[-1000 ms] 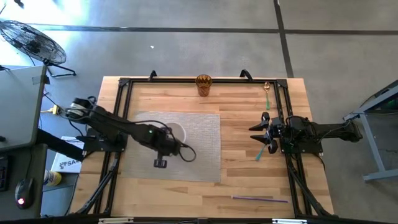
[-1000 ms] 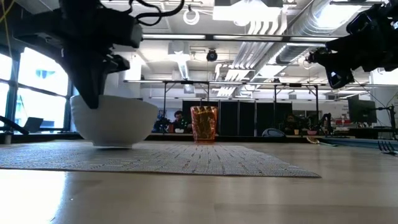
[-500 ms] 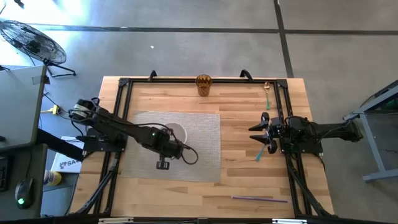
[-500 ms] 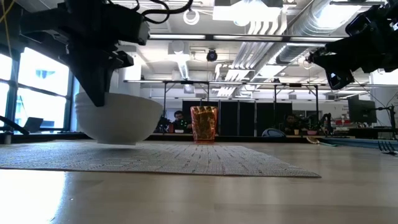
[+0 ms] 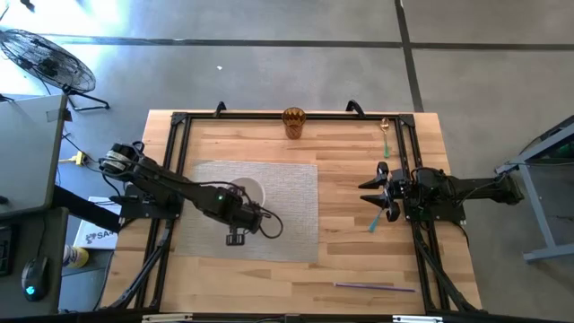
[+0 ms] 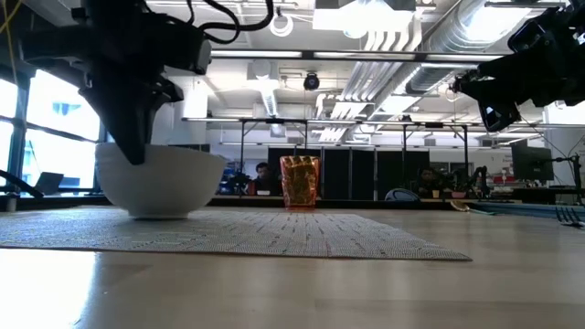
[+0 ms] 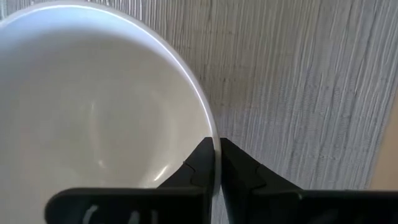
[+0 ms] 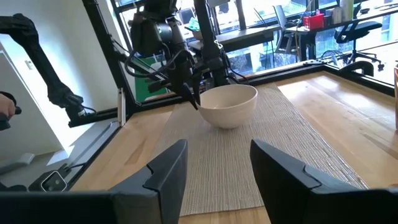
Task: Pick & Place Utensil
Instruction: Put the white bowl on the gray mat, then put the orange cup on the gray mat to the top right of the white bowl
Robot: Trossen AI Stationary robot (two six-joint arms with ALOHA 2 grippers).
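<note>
A white bowl [image 5: 248, 191] stands on its base on the grey placemat [image 5: 287, 215], left of the table's middle. My left gripper [image 7: 216, 163] is shut on the bowl's rim; it also shows in the low view [image 6: 132, 137]. My right gripper [image 5: 372, 190] hangs open above the wood on the table's right side, touching nothing. Its fingers stand apart in its wrist view [image 8: 214, 168], which shows the bowl [image 8: 229, 104] farther off. A teal-handled utensil [image 5: 374, 220] lies on the wood just below the right gripper. My left gripper pinches the bowl's rim [image 7: 208, 127] on the near side, with one finger [image 7: 200, 163] inside the bowl and the other [image 7: 236, 167] outside. The fingers come from above, pointing down. The bowl sits upright with its base [image 6: 157, 214] on the placemat.
An orange cup [image 5: 293, 121] stands at the far edge. A gold spoon with a green handle [image 5: 385, 130] lies at the far right corner. A thin purple stick [image 5: 375, 286] lies near the near right edge. Black frame rails run along the table's sides.
My left gripper raised the bowl slightly off the placemat half a second ago, then lowered it again. The bowl now rests on the mat a little farther toward the table's left. The gripper has kept its hold on the rim.
</note>
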